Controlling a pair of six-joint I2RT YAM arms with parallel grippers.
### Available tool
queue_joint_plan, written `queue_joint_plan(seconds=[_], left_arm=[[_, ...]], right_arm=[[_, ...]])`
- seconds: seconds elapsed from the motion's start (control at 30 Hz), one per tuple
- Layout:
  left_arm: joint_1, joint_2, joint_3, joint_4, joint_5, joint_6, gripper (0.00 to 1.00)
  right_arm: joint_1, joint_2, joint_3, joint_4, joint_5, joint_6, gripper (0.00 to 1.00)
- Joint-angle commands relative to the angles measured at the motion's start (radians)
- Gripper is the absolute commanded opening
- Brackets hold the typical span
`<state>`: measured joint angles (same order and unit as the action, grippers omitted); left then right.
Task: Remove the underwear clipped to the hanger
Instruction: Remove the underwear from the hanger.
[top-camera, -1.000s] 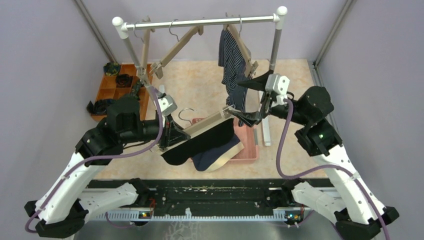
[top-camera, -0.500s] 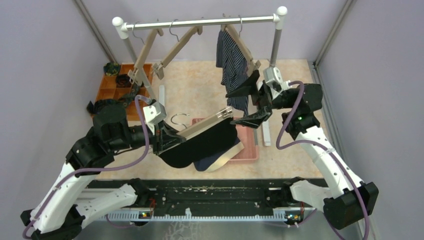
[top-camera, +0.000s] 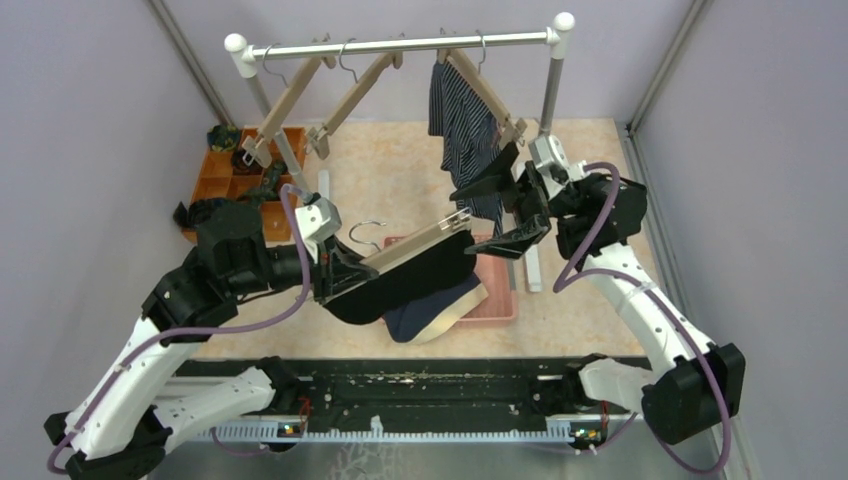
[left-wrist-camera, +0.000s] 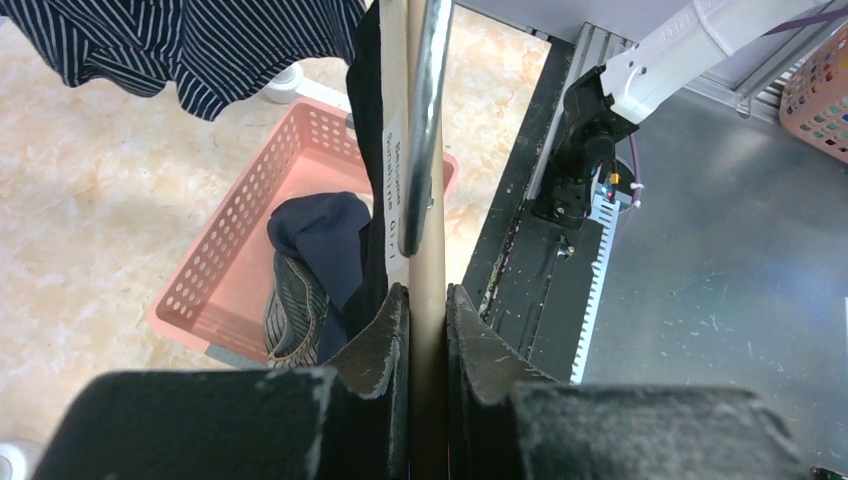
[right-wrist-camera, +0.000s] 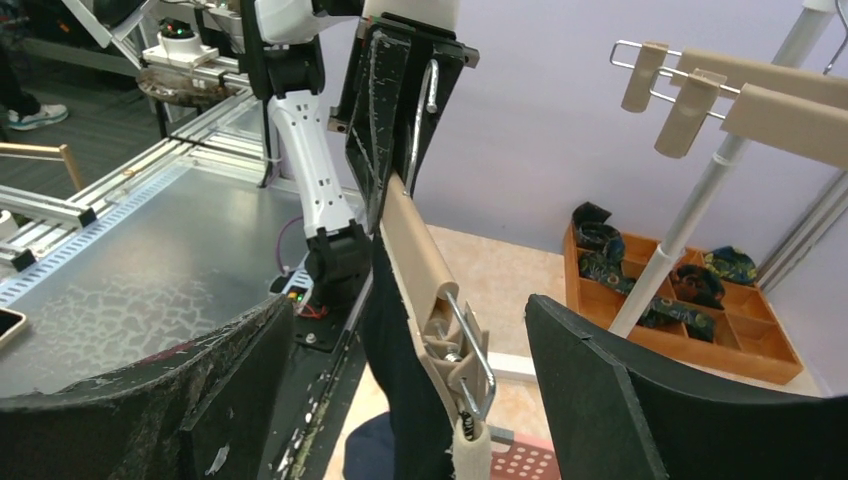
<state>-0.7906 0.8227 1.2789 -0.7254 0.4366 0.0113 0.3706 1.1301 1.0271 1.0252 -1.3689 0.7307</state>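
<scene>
My left gripper (left-wrist-camera: 427, 300) is shut on the wooden bar of a hanger (top-camera: 410, 250), holding it slanted above the pink basket (top-camera: 497, 295). Black underwear (top-camera: 400, 285) hangs from this hanger. My right gripper (top-camera: 495, 210) is open, one finger (right-wrist-camera: 600, 400) on each side of the hanger's end clip (right-wrist-camera: 465, 365) without touching it; the black underwear (right-wrist-camera: 400, 380) hangs just beside the clip. Navy white-striped underwear (top-camera: 460, 120) is clipped to a hanger on the rail (top-camera: 400, 45). Plain navy underwear (left-wrist-camera: 325, 235) and fine-striped underwear (left-wrist-camera: 290, 310) lie in the basket (left-wrist-camera: 240, 240).
Two bare wooden hangers (top-camera: 300, 95) hang on the left of the rail. An orange divided tray (top-camera: 225, 175) with dark rolled cloth bundles sits at the back left. The rail's white right post (top-camera: 548, 95) stands close behind my right gripper.
The right arm has pulled its elbow in and forward while its open gripper stays at the hanger's end. The left arm has shifted slightly, still holding the hanger.
</scene>
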Motion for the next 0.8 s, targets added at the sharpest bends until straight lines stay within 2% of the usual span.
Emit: queue_joint_plan(seconds=[0.0, 0.2, 0.5, 0.77], left_arm=[[-0.004, -0.012, -0.003, 0.059, 0.031, -0.002, 0.00], [-0.004, -0.021, -0.004, 0.061, 0.023, -0.004, 0.00], [-0.004, -0.012, 0.008, 0.083, 0.031, -0.021, 0.00], [-0.004, 0.026, 0.028, 0.105, 0.077, -0.021, 0.00]], right_arm=[[-0.003, 0.036, 0.007, 0.141, 0.001, 0.099, 0.85], [-0.002, 0.063, 0.009, 0.218, 0.003, 0.171, 0.81], [-0.002, 0.060, 0.004, 0.137, 0.017, 0.112, 0.58], [0.005, 0.069, 0.008, 0.087, 0.027, 0.071, 0.56]])
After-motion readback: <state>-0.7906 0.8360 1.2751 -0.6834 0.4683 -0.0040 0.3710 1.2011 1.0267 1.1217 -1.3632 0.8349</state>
